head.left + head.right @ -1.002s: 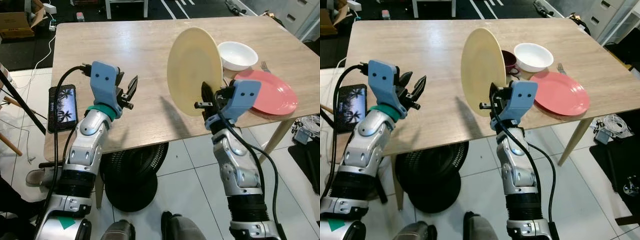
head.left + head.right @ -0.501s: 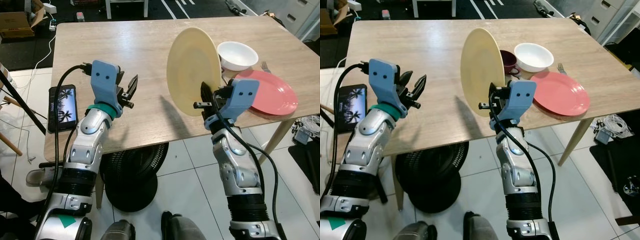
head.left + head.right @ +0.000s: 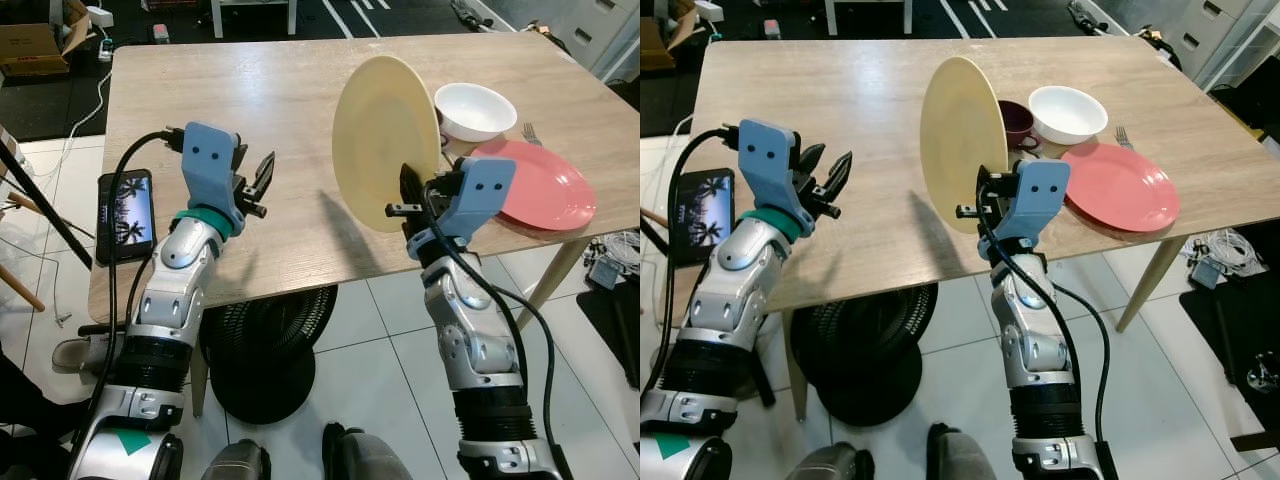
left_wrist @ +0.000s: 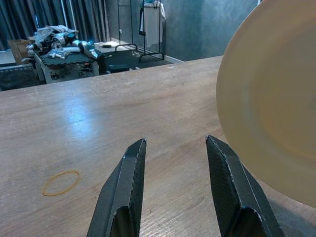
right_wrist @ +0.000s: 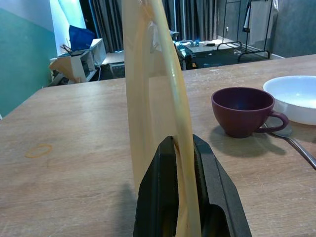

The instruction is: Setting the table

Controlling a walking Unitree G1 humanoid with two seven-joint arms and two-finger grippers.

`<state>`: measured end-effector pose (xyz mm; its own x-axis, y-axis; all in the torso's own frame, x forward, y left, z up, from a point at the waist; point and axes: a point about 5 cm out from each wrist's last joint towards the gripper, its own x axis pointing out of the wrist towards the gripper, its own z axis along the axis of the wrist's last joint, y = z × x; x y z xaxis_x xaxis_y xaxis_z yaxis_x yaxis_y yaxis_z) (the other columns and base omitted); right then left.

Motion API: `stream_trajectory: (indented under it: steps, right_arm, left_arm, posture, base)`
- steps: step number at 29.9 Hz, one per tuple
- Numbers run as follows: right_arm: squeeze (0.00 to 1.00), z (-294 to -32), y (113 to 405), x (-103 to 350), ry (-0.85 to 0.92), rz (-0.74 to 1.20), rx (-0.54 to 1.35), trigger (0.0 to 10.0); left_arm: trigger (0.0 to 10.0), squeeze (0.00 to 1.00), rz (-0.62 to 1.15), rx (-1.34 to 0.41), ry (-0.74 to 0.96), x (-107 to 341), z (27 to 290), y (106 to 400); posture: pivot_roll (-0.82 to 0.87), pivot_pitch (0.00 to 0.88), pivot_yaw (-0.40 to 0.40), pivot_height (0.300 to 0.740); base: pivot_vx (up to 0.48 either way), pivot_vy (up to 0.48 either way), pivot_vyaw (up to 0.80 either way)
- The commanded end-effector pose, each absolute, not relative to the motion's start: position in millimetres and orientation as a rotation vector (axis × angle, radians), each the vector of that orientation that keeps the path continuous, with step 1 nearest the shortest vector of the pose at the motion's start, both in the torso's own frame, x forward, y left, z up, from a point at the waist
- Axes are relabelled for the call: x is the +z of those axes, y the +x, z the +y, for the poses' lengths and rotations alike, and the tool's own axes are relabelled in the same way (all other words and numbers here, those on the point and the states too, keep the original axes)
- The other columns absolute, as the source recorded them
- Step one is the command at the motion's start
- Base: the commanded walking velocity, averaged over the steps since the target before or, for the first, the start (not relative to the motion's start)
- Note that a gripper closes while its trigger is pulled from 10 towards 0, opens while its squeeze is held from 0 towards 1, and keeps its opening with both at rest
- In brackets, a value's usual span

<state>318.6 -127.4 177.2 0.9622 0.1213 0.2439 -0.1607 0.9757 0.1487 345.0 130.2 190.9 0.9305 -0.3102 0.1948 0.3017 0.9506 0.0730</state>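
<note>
My right gripper (image 3: 411, 196) is shut on the lower rim of a cream plate (image 3: 386, 140), holding it on edge above the wooden table (image 3: 250, 90) near its front edge. The plate's rim sits between the black fingers (image 5: 205, 173) in the right wrist view. My left gripper (image 3: 264, 178) hangs open over the table's left front part, nothing between its fingers (image 4: 126, 187). A pink plate (image 3: 545, 185), a white bowl (image 3: 475, 108), a dark purple cup (image 3: 1017, 122) and a fork (image 3: 529, 131) lie at the right of the table.
A rubber band (image 4: 60, 182) lies on the table. A phone (image 3: 126, 212) with a lit screen rests on the table's left edge. A black fan base (image 3: 265, 350) stands on the tiled floor under the table. Cables and a cardboard box (image 3: 30, 45) are at the far left.
The cream plate and my right gripper have drifted very slightly to the left. My left arm has not moved.
</note>
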Motion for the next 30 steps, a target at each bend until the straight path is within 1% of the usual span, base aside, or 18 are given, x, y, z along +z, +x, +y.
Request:
stream_trajectory:
  steps: [1,17,21,30]
  right_arm:
    - [0.0,-130.9,319.8,175.5,0.161,-0.227,0.132,10.0]
    - [0.0,-129.5,319.3,173.1,0.116,-0.215,0.143,10.0]
    - [0.0,-128.3,318.6,172.6,0.1,-0.215,0.151,10.0]
    - [0.0,-128.1,318.9,172.6,0.082,-0.213,0.149,10.0]
  left_arm:
    - [10.0,0.0,-0.193,-0.319,0.047,187.4,127.8,345.5]
    - [10.0,0.0,-0.199,-0.33,0.039,188.6,123.7,347.4]
    - [10.0,0.0,-0.199,-0.332,0.037,188.4,122.7,347.2]
    - [10.0,0.0,-0.199,-0.333,0.036,187.8,122.1,346.9]
  posture:
    - [0.03,0.0,-0.006,0.74]
    - [0.02,0.0,-0.008,0.74]
    - [0.01,0.0,-0.009,0.74]
    - [0.01,0.0,-0.01,0.74]
  base:
    - [-0.48,0.0,0.0]
    - [-0.435,0.0,0.0]
    - [-0.408,0.0,0.54]
    - [-0.406,0.0,0.77]
